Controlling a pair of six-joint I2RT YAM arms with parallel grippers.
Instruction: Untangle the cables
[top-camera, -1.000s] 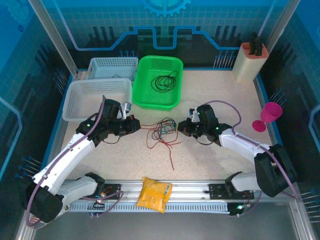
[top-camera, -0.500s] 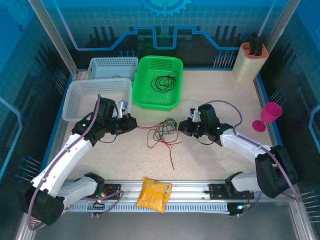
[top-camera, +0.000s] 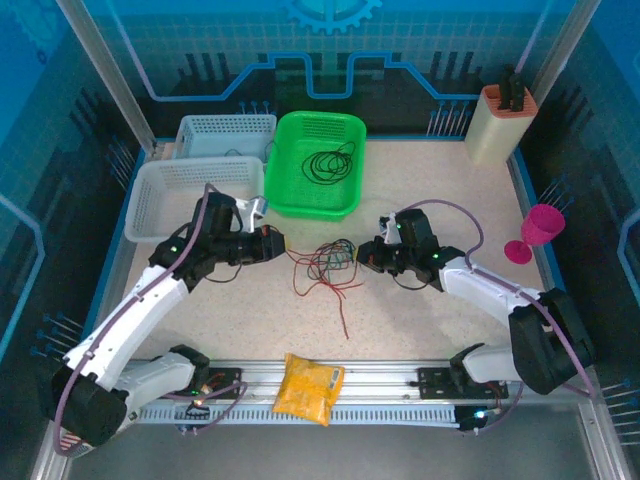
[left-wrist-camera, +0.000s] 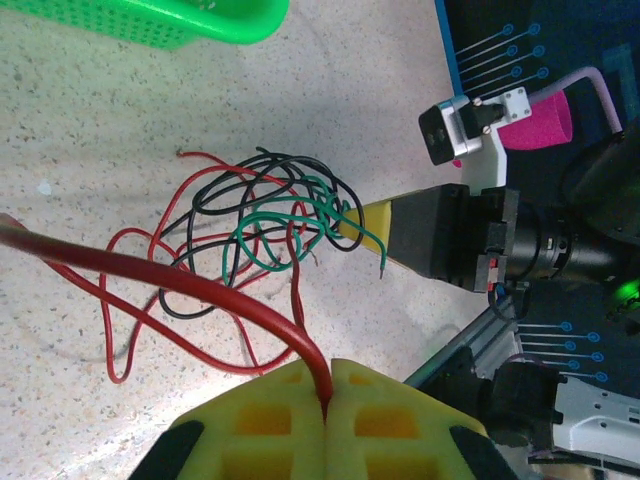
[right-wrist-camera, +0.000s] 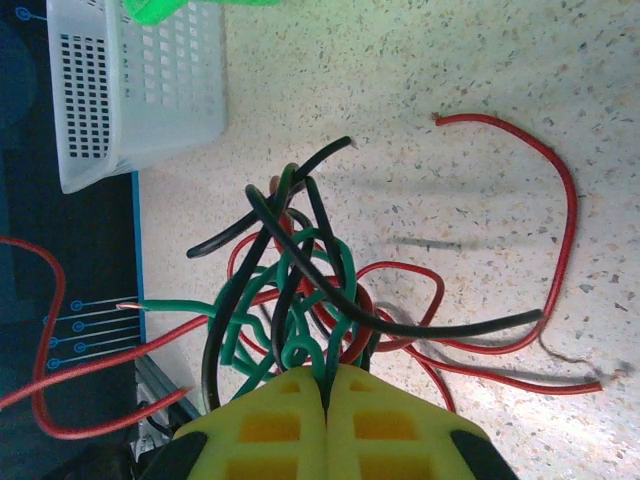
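**Both grippers clamped on the tangle, set to draw it apart**

The cables (top-camera: 322, 265) lay in a loose knot on the table (top-camera: 420, 320), in front of the green basket (top-camera: 318, 190) and between the two grippers. The left gripper (left-wrist-camera: 327, 392) was clenched on a red wire (left-wrist-camera: 200, 285) that ran from its pads out to the knot. The right gripper (right-wrist-camera: 325, 385) was pinched on the near edge of the knot, where green and black loops bunched against its pads. Which of those strands sat in the bite could not be told.

The step in hand looked like pulling the red wire free. Done well, that would mean the left arm drawing away slowly and low over the table, along the line of the wire, while the right held the bunch as an anchor. A fast tug would likely tighten the loops or drag the whole knot along. A loose red strand (top-camera: 341, 318) trailed toward the arms' bases, apart from both grippers.
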